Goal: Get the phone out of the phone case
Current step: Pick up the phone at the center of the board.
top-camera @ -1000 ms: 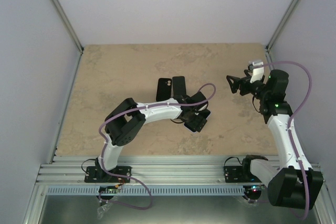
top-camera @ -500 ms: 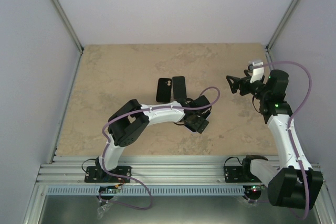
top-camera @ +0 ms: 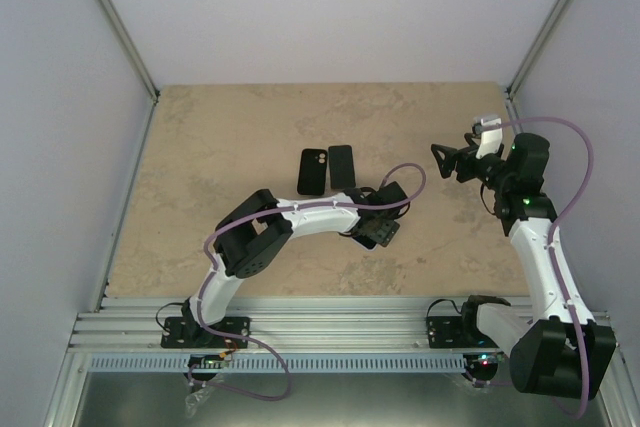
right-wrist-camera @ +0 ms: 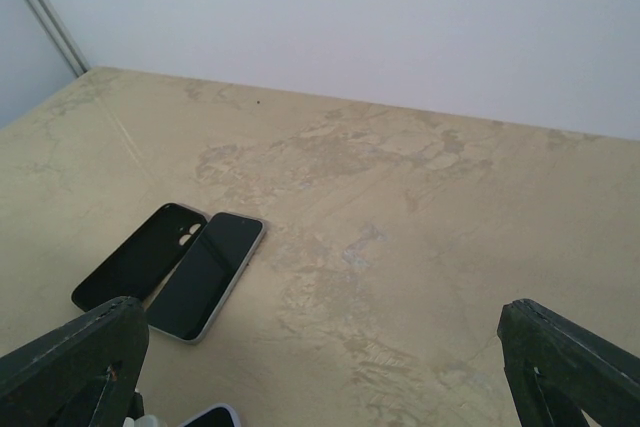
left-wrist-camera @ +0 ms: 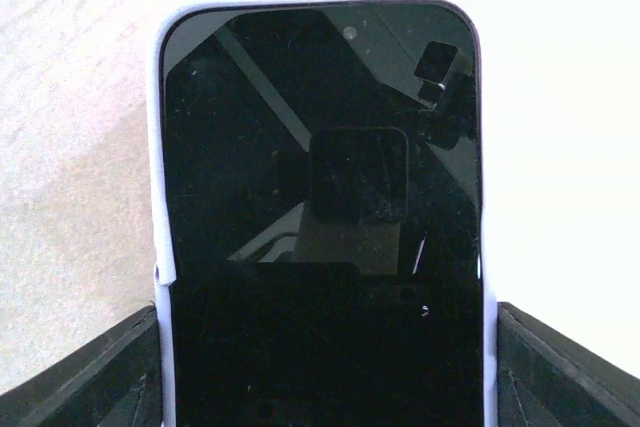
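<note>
From above, the right hand (top-camera: 447, 159) is seen wide open and empty. In the left wrist view, the phone (left-wrist-camera: 320, 197), in its pale case (left-wrist-camera: 158, 147), is seen on the counter (left-wrist-camera: 70, 97) between the fingers (left-wrist-camera: 90, 377) of the left hand (left-wrist-camera: 325, 327); whether it is squeezed cannot be told.

I see a beige marbled counter (top-camera: 220, 137). Near its middle, a black case (top-camera: 313, 171) and a phone (top-camera: 341, 167) lie flat, just beside each other. A 2nd phone (left-wrist-camera: 320, 227), pale-edged, lies screen up nearer the arm bases.
</note>
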You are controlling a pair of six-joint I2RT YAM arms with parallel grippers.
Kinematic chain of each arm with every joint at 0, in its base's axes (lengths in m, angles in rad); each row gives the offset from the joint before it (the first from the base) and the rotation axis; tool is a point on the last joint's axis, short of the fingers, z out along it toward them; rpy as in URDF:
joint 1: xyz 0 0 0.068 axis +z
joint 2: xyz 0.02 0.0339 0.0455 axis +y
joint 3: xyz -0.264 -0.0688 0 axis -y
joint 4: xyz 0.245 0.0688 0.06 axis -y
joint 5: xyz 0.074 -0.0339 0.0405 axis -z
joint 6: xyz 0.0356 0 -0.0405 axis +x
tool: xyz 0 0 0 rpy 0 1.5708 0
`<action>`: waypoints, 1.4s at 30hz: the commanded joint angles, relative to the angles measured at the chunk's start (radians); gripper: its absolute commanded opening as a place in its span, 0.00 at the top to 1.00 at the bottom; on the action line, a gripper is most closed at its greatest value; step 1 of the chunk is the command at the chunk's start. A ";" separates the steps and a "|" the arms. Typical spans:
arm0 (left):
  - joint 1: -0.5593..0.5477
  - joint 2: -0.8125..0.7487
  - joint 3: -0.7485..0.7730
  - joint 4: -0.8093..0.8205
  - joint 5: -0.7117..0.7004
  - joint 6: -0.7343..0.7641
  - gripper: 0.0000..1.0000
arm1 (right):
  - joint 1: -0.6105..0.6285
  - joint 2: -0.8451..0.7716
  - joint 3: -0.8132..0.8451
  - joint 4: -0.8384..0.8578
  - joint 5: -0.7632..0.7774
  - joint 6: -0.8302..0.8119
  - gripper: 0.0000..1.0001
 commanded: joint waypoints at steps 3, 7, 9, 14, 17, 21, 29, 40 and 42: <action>0.051 -0.045 0.006 -0.086 -0.096 0.005 0.45 | -0.007 0.055 0.038 0.000 -0.036 0.039 0.02; 0.092 -0.106 -0.003 -0.063 -0.121 0.004 0.49 | -0.004 0.104 0.080 -0.001 -0.056 0.092 0.03; 0.109 -0.144 -0.024 -0.038 -0.120 0.005 0.49 | -0.001 0.116 0.089 0.018 -0.067 0.132 0.02; 0.147 -0.222 -0.034 -0.007 -0.132 0.012 0.49 | 0.030 0.169 0.129 0.036 -0.095 0.215 0.02; 0.166 -0.260 -0.007 -0.022 -0.150 0.028 0.49 | 0.048 0.212 0.161 0.039 -0.116 0.264 0.03; 0.181 -0.334 0.022 -0.022 -0.171 0.062 0.50 | 0.084 0.263 0.216 0.038 -0.151 0.328 0.03; 0.181 -0.465 0.054 0.001 -0.186 0.109 0.50 | 0.220 0.341 0.307 0.059 -0.256 0.437 0.07; 0.181 -0.526 0.071 0.030 -0.204 0.122 0.50 | 0.287 0.379 0.299 0.217 -0.372 0.645 0.18; 0.181 -0.522 0.078 0.028 -0.204 0.122 0.50 | 0.293 0.379 0.297 0.227 -0.370 0.661 0.19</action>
